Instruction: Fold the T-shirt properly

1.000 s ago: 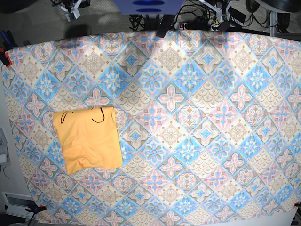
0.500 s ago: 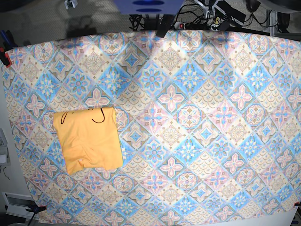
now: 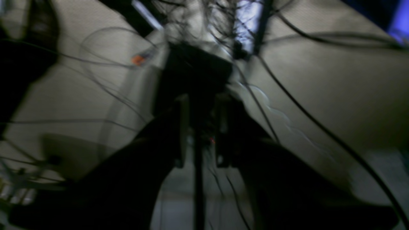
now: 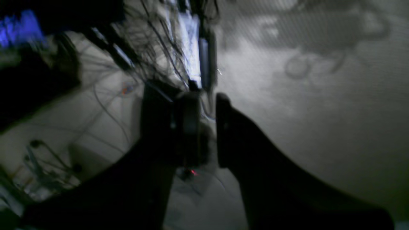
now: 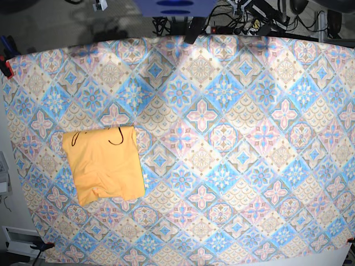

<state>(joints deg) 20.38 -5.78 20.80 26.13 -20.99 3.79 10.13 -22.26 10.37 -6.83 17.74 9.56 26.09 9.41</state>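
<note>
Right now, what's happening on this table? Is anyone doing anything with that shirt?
Nothing is touching it. The T-shirt lies folded into a compact rectangle on the patterned tablecloth, near the table's left side in the overhead view. Both robot arms are pulled back off the table; their wrist cameras show only blurry floor and cables. The left gripper and right gripper hold nothing.

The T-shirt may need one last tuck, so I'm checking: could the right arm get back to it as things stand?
Probably yes. The folded T-shirt lies alone on the tablecloth, on the right arm's side, with nothing on or beside it. The right gripper is pulled back over the floor and holds nothing.
</note>
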